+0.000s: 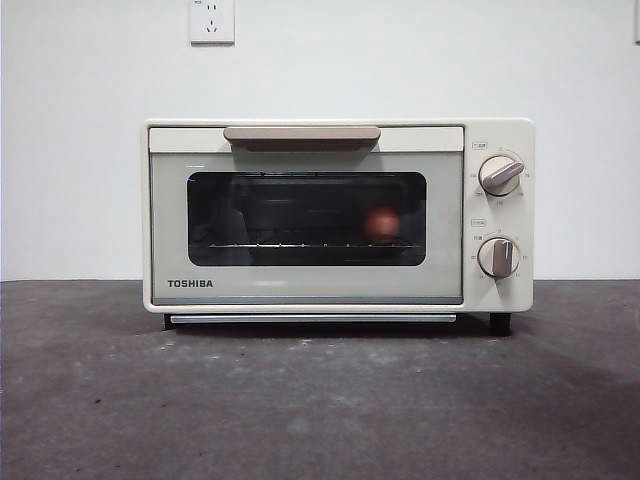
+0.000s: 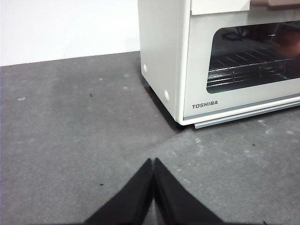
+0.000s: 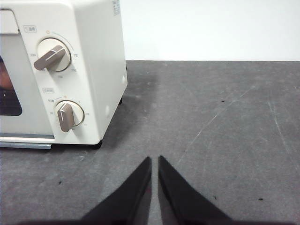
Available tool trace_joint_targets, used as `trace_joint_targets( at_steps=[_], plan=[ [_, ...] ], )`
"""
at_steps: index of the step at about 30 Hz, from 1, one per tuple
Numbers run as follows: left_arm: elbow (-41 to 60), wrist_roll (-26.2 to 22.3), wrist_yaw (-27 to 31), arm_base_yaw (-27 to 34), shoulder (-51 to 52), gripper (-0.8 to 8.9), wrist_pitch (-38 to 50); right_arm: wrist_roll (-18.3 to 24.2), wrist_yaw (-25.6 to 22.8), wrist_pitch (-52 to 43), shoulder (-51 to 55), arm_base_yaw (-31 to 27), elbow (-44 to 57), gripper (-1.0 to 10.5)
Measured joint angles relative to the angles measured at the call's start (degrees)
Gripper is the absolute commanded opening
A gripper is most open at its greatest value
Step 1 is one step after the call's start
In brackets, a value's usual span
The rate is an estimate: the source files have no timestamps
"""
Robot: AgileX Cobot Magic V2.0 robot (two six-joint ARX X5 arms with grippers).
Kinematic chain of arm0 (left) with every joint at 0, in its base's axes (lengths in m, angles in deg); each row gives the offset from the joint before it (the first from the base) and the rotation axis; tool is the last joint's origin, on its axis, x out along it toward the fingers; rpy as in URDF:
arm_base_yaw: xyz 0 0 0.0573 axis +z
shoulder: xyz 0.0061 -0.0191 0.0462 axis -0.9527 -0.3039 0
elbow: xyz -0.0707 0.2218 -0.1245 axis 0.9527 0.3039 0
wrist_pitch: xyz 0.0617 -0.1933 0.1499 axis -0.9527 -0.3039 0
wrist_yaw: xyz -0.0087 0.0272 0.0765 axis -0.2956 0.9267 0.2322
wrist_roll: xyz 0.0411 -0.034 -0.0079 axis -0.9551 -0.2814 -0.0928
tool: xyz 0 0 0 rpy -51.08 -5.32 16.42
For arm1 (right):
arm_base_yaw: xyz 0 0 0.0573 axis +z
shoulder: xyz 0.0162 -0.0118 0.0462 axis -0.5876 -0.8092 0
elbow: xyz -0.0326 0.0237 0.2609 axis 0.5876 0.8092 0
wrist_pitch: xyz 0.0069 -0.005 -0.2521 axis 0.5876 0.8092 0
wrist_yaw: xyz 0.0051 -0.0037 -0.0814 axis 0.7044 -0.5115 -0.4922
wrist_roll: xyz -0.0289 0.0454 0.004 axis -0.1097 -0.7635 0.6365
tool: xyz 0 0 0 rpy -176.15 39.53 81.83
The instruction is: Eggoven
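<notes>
Front view shows the dark grey table (image 1: pixel 320 400) filling the lower part of the frame, with a white wall (image 1: pixel 70 150) behind it and a socket (image 1: pixel 211 20) at the top edge, left of centre. At the centre of the frame stands the cream TOSHIBA toaster oven (image 1: pixel 338 215), its dark glass door (image 1: pixel 306 218) closed under a beige handle (image 1: pixel 301 134). Two knobs sit one above the other on its right side: the upper knob (image 1: pixel 500 174) and the lower knob (image 1: pixel 498 257). Behind the glass, right of the window's centre, the reddish-brown egg (image 1: pixel 381 224) rests on the wire rack (image 1: pixel 300 243).

Neither arm appears in this view. In the left wrist view the left gripper (image 2: pixel 153 161) hangs over bare table, well apart from the oven's left front corner, its jaws pressed together and empty. In the right wrist view the right gripper (image 3: pixel 154 158) hangs off the oven's knob side, jaws a thin slit apart, holding nothing.
</notes>
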Motion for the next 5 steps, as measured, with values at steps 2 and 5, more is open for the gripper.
trace_joint_targets(
  at_steps=[2,5],
  plan=[
    [0.00,0.00,0.00,0.02,0.00,0.08,0.00,0.00,0.02,0.02,0.00,0.00,0.00,0.1],
    [0.00,0.00,0.00,0.02,0.00,0.08,0.00,0.00,0.02,0.02,0.00,0.00,0.00,0.1]
  ],
)
